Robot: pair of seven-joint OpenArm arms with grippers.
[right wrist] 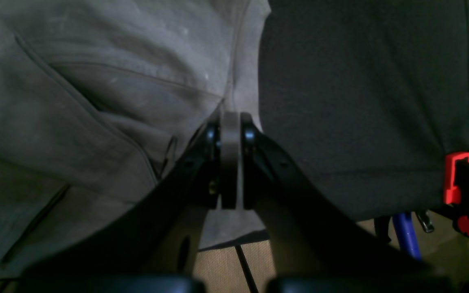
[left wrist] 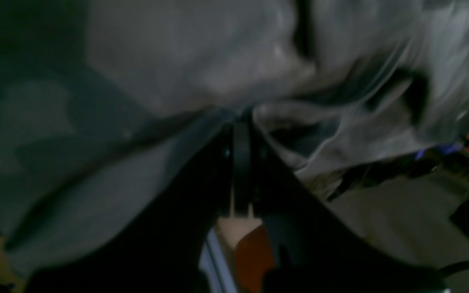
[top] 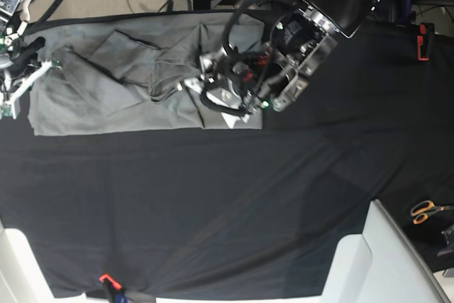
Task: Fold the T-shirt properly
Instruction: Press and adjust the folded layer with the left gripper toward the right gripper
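The light-grey T-shirt [top: 106, 97] lies rumpled across the far left of the black table cloth [top: 213, 196], partly folded over itself near the middle. My left gripper [top: 193, 84] is over the shirt's bunched middle. In the blurred left wrist view, the left gripper [left wrist: 241, 120] is shut with T-shirt [left wrist: 169, 53] fabric gathered at its tips. My right gripper [top: 51, 64] is at the shirt's far left end. Seen from the right wrist, the right gripper [right wrist: 230, 116] is shut on an edge of the T-shirt [right wrist: 96, 93], beside bare table cloth [right wrist: 360, 101].
Orange-handled scissors [top: 424, 210] lie at the right edge. Red clamps hold the cloth at the far right [top: 423, 40], at the far left (seen from the right wrist [right wrist: 456, 179]), and at the near edge [top: 106, 279]. A white panel [top: 376, 260] sits at the lower right.
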